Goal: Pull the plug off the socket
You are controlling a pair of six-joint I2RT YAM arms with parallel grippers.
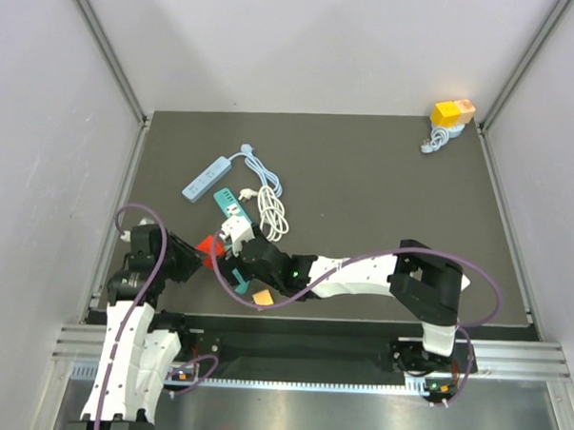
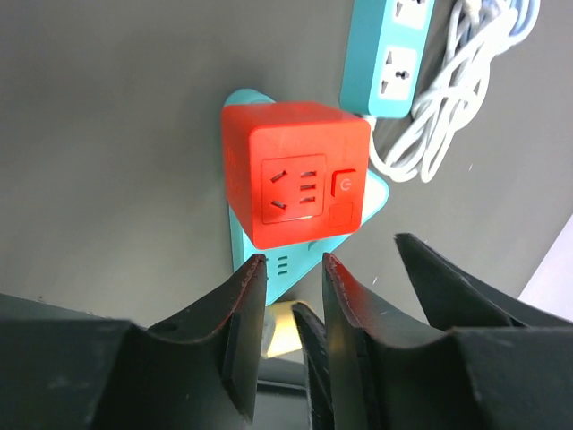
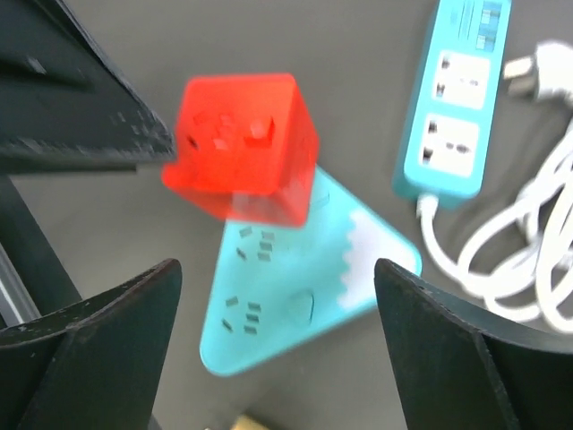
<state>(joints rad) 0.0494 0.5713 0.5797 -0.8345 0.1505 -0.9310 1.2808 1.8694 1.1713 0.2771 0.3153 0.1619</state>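
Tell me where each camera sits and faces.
Top external: overhead, behind, looking down on the dark table; left arm and right arm show.
Left wrist: wrist-mounted, facing the red plastic cube plug; left pincer below.
Right wrist: wrist-mounted, facing down; right pincer at bottom.
Shared: both wrists see that cube and the teal triangular socket.

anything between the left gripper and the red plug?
Nothing visible. The plug, seated on the socket, lies straight ahead of the left gripper, and the gap is clear. The right gripper hangs open over it.
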